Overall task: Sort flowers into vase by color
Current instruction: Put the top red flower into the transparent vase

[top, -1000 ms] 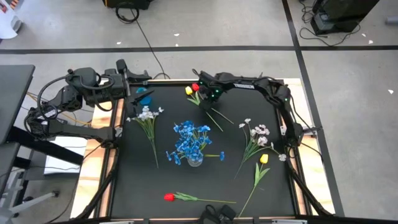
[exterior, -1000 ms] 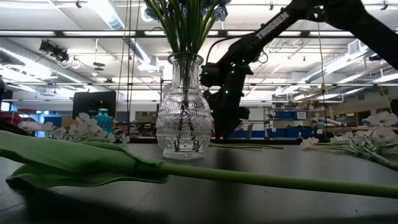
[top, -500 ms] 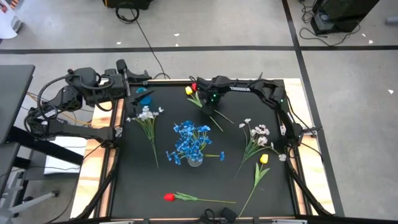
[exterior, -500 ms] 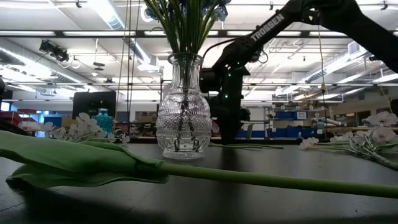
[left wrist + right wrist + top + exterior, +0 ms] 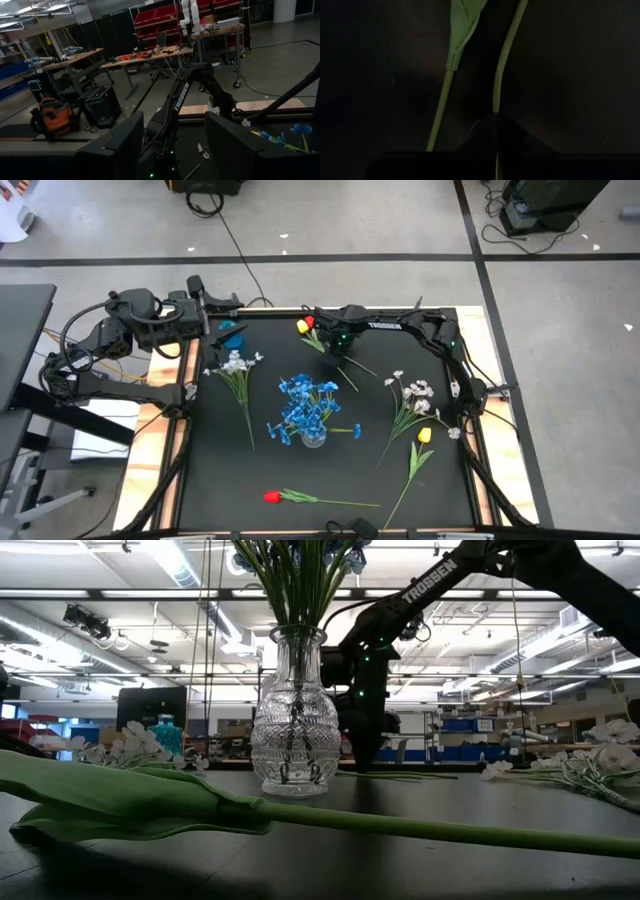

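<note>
Flowers half sorted: blue bunch point(image 5: 305, 402) stands in the vase point(image 5: 292, 730).
Right claw point(image 5: 341, 352) pinches one green stem point(image 5: 506, 55); white sprigs point(image 5: 235, 365) and tulips point(image 5: 272, 497) lie around it. Left claw point(image 5: 232, 315) waits open.

1. One glass vase point(image 5: 313, 436), holding the only bunch of blue flowers point(image 5: 306, 402).
2. Two red tulips point(image 5: 271, 497).
3. Two yellow tulips point(image 5: 424, 435).
4. Two sprigs of white blossoms point(image 5: 234, 363).
5. Two robot arms.

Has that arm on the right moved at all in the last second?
Yes. Seen from above, the right gripper has slid toward the table's near edge, along the stems away from the tulip heads, and closed on a stem.
</note>
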